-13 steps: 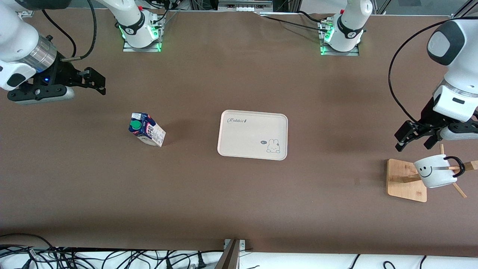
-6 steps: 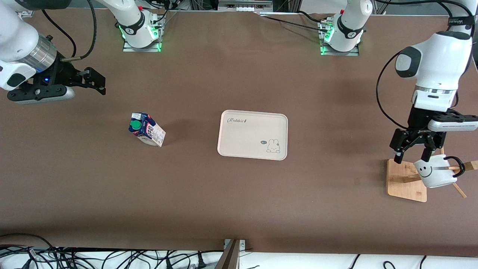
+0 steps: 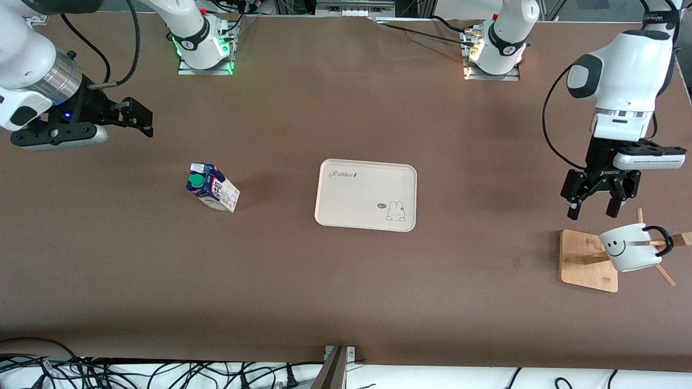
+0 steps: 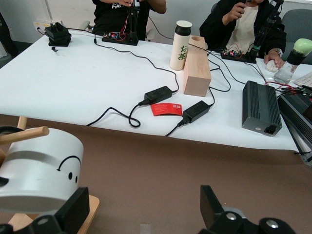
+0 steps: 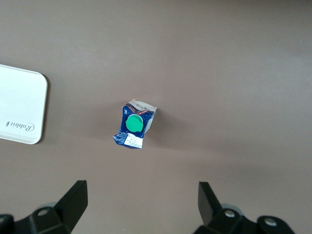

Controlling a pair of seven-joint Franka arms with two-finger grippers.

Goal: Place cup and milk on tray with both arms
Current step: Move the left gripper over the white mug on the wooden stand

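The cup (image 3: 630,248) hangs on a peg of a wooden rack at the left arm's end of the table, smiley face showing. It also shows in the left wrist view (image 4: 36,168). My left gripper (image 3: 591,212) is open and empty, over the table just beside the rack, apart from the cup; in its wrist view (image 4: 144,209) one finger is next to the cup. The milk (image 3: 212,187) stands toward the right arm's end and shows in the right wrist view (image 5: 133,124). The tray (image 3: 366,194) lies mid-table, bare. My right gripper (image 3: 141,120) waits open, high above the table's end.
The rack's wooden base (image 3: 588,260) and slanted pegs (image 3: 662,273) stand under and around the cup. The arm bases (image 3: 204,48) (image 3: 494,51) sit along the table's edge farthest from the front camera. Cables lie past the nearest edge.
My left gripper turned and came down to the cup's rim half a second ago, then drew up and away from it. The cup, milk, tray and right arm have not moved.
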